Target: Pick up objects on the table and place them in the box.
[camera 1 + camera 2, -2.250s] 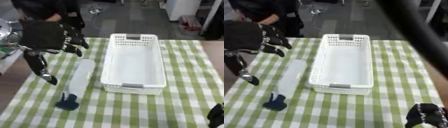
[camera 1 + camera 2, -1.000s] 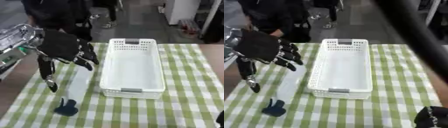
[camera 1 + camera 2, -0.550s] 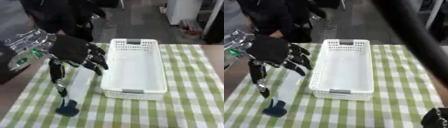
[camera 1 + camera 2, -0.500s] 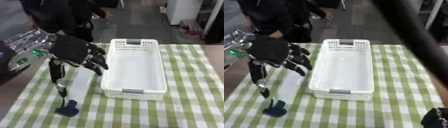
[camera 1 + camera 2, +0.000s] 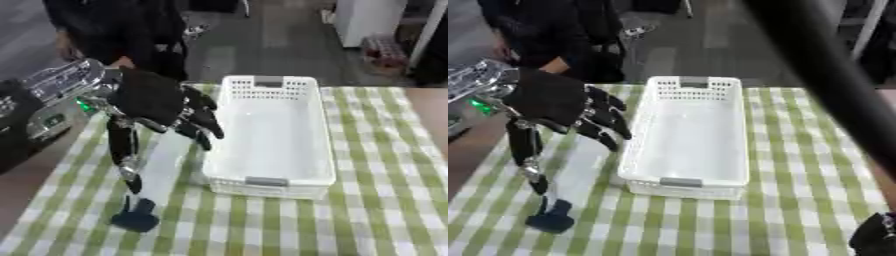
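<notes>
A long pale object with a dark blue end (image 5: 135, 220) lies on the checked table (image 5: 385, 210), just left of the white basket (image 5: 271, 132). Its pale body (image 5: 162, 167) runs from the blue end up toward the basket's left wall. My left hand (image 5: 149, 97) hovers over the upper part of it, fingers open but curled downward, thumb pointing down toward the blue end, nothing held. The basket looks empty. My right hand (image 5: 875, 235) shows only as a dark shape at the lower right corner of the right eye view; its state is unclear.
The green-and-white checked cloth covers the table; its left edge (image 5: 35, 185) runs well left of the pale object. A person in dark clothes (image 5: 114, 30) stands beyond the far edge. A blurred dark bar (image 5: 833, 75) crosses the right eye view.
My left hand has moved right and slightly down, closer to the basket's left wall and over the pale object. The object and basket have not moved.
</notes>
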